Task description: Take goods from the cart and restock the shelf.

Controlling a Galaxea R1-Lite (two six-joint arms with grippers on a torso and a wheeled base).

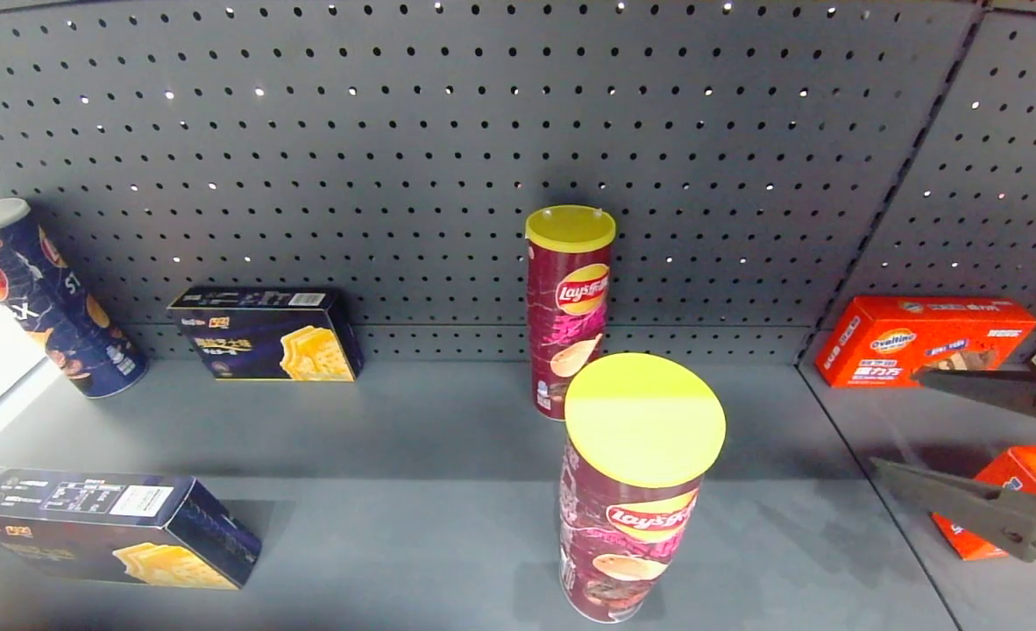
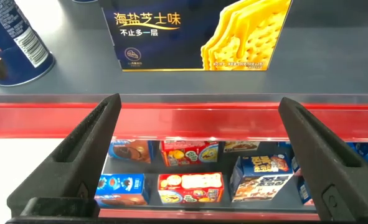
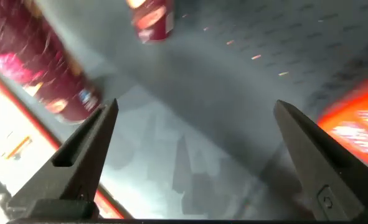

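Two maroon chip cans with yellow lids stand upright on the grey shelf [image 1: 413,438]: one near the front [image 1: 632,499], one by the back wall [image 1: 569,307]. My right gripper [image 1: 895,421] hangs open at the shelf's right side, to the right of the front can and apart from it, holding nothing. In the right wrist view that gripper [image 3: 196,106] is open over bare shelf, with the near can [image 3: 40,62] beside one finger and the far can [image 3: 152,18] beyond. My left gripper [image 2: 199,102] is open and empty at the red shelf edge [image 2: 196,121], facing a dark blue cracker box [image 2: 196,34].
A dark blue cracker box [image 1: 268,337] stands at the back left and another [image 1: 106,526] at the front left. A dark blue chip can [image 1: 45,298] leans at the far left. Orange boxes [image 1: 921,337] [image 1: 1000,491] occupy the right bay. Packaged goods [image 2: 190,180] fill the lower shelf.
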